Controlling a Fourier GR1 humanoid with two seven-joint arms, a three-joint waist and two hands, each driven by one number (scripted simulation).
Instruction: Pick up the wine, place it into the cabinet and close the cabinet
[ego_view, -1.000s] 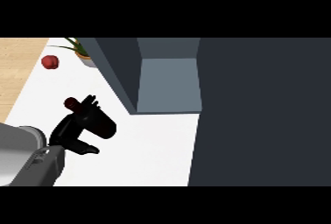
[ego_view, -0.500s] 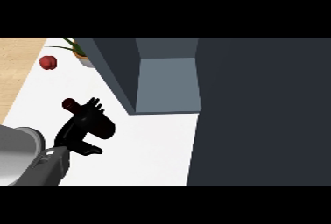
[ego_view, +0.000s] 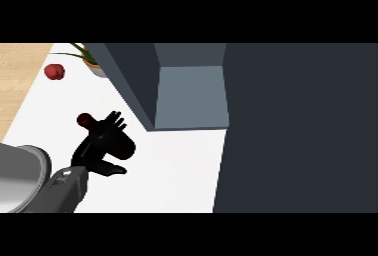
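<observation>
The wine bottle (ego_view: 86, 119) is dark with a dark red neck and stands tilted on the white counter (ego_view: 177, 165), left of the cabinet. My left hand (ego_view: 97, 145) is open round its body, thumb low and fingertips sticking up past it, and most of the bottle is in view. The cabinet stands open: its grey inside (ego_view: 190, 95) shows between the cabinet's left side wall and the big dark door, swung towards me. My right hand is out of sight.
A red apple (ego_view: 54, 71) and a potted plant (ego_view: 90, 61) sit at the counter's far left corner. A grey rounded shape (ego_view: 16, 175) fills the lower left beside my forearm (ego_view: 65, 192). Wooden floor (ego_view: 22, 85) lies beyond the counter's left edge.
My left hand and the bottle have shifted slightly to the right, towards the cabinet. The cabinet door has not moved.
</observation>
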